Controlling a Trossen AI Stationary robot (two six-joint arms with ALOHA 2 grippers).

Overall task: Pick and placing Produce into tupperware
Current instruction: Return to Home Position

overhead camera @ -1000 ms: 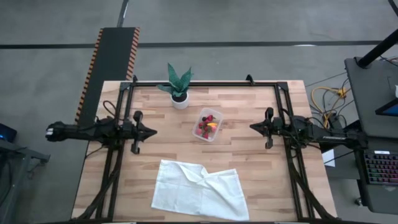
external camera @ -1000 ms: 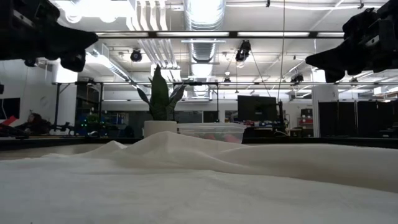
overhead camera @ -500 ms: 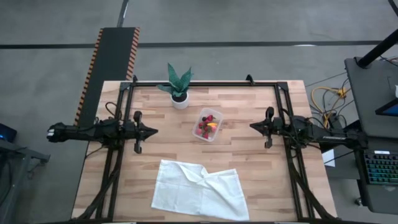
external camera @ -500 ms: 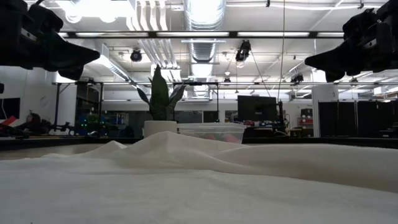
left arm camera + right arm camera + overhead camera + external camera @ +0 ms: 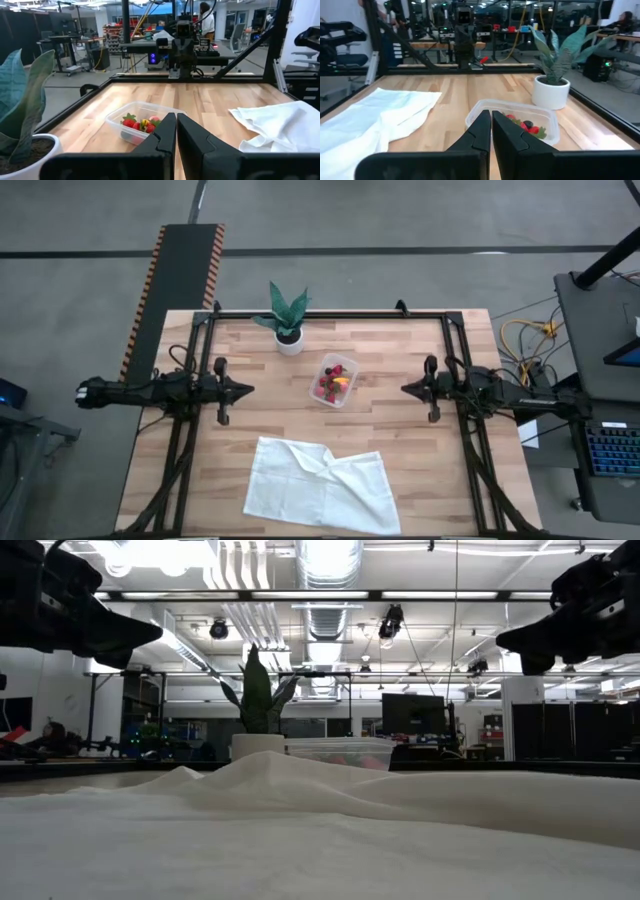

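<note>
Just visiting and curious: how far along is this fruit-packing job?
Looks nearly done. The fruit pieces lie inside the clear tupperware, and I see none loose on the table. Nothing is in hand: the left pincer and right pincer hang shut and empty at the table's sides. Little seems left.

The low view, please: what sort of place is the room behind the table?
Probably a robotics lab or workshop. Bare ceiling ducts run overhead, and a dark monitor stands among benches behind. The wooden table sits in a black frame, with the left claw and the right claw hovering shut at its sides.
</note>
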